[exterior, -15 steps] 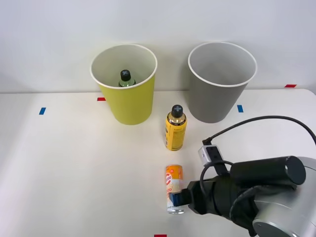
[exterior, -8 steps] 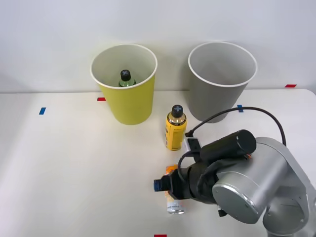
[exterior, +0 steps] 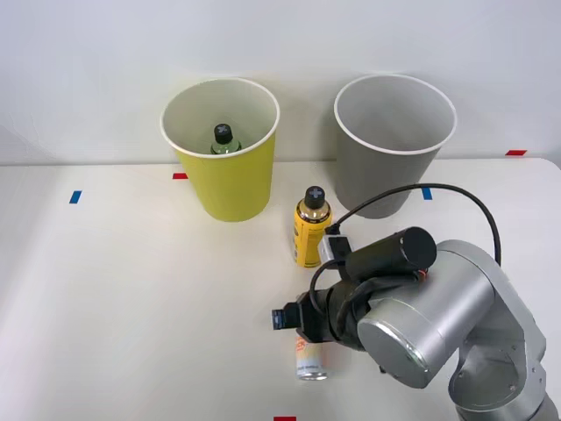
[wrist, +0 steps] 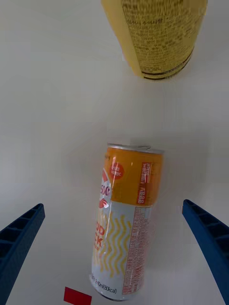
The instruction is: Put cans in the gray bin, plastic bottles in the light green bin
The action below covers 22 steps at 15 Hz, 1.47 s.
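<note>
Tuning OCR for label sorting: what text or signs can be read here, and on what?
"(80kcal)": on the can, near its white end, as far as it reads.
Light cross sign: on the black cap of the yellow bottle.
Other print on the can and the yellow bottle: too small to read.

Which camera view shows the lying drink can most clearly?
The right wrist view: the can lies whole between the open blue fingers, its print readable. In the front view, the arm hides most of it; its lower end shows.
</note>
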Motion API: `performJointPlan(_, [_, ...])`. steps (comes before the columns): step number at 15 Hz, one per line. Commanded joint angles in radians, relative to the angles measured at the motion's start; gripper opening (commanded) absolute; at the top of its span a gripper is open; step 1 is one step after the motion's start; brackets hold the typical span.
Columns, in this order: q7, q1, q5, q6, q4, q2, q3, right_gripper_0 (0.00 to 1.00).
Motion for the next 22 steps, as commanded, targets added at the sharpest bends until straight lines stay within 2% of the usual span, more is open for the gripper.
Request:
performJointPlan(1, [0.098, 0.039, 0.096, 0.002, 0.000, 0.033, 0.011, 1.00])
performJointPlan(7, [0.108, 0.123, 0.259, 0.019, 0.009, 0.178, -0.002, 1.00])
performJointPlan(10, [0.115, 0.096, 0.317, 0.017, 0.101, 0.243, -0.022, 1.00])
performJointPlan(18, [0.132, 0.083, 0.303, 0.026, 0.114, 0.238, -0.031, 1.00])
performJointPlan(21, [0.138, 0.079, 0.292, 0.028, 0.114, 0.215, -0.028, 1.00])
performJointPlan(22, [0.137, 0.066, 0.285, 0.026, 0.114, 0.188, -0.014, 1.00])
